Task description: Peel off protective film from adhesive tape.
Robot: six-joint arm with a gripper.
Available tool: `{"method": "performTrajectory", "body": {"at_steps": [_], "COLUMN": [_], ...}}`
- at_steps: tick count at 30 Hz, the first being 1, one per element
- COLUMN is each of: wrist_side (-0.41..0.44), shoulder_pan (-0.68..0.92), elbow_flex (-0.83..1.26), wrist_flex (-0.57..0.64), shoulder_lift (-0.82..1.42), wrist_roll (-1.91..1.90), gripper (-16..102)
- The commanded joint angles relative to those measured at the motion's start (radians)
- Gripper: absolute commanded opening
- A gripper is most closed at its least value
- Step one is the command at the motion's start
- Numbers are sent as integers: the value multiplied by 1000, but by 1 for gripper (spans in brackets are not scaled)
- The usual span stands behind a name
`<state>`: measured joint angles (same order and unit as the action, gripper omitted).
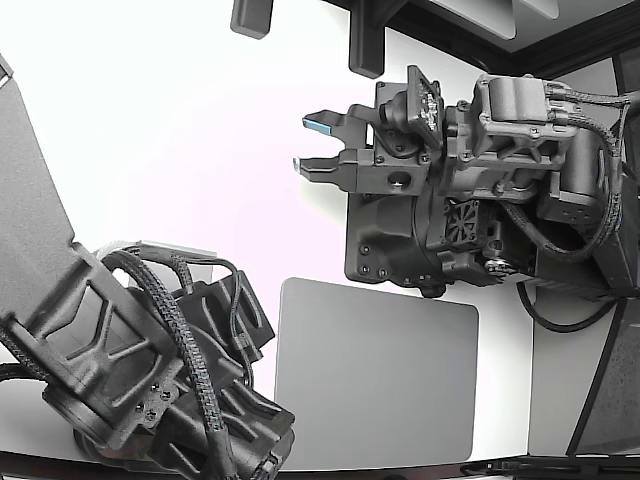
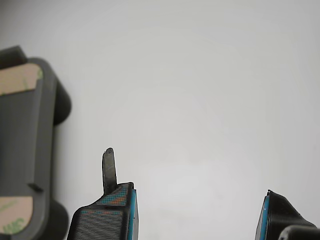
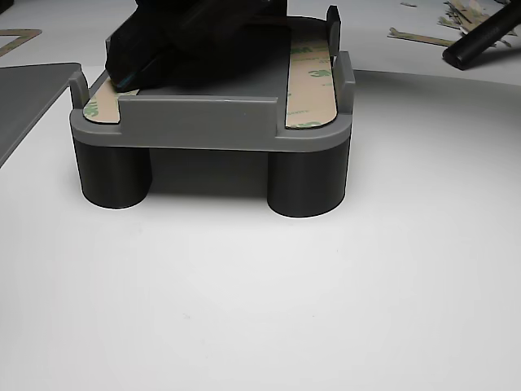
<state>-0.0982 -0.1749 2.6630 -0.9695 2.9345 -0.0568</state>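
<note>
While our gripper (image 2: 197, 212) hangs over the bare white table (image 2: 200, 100), its two blue-edged fingers (image 2: 117, 210) are spread wide apart with nothing between them, and a thin grey sliver sticks up from one fingertip. We see the grey holder (image 3: 212, 122) standing on round legs off to one side, apart from the fingers. Two tan tape strips (image 3: 309, 81) lie flat on top of it, one along each side, and only its flat grey surface lies between them.
</note>
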Motion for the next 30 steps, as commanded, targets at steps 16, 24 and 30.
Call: {"method": "performTrajectory", "body": {"at_steps": [16,24,30], "wrist_side": [-6,3,109], "shoulder_pan": [-15,-20,84], "elbow_flex": [-23,-23,-138], "wrist_flex": [9,9,28], "shoulder_lift": [20,20,0], "wrist_roll": [5,-2,8], "gripper": [100,100,80]}}
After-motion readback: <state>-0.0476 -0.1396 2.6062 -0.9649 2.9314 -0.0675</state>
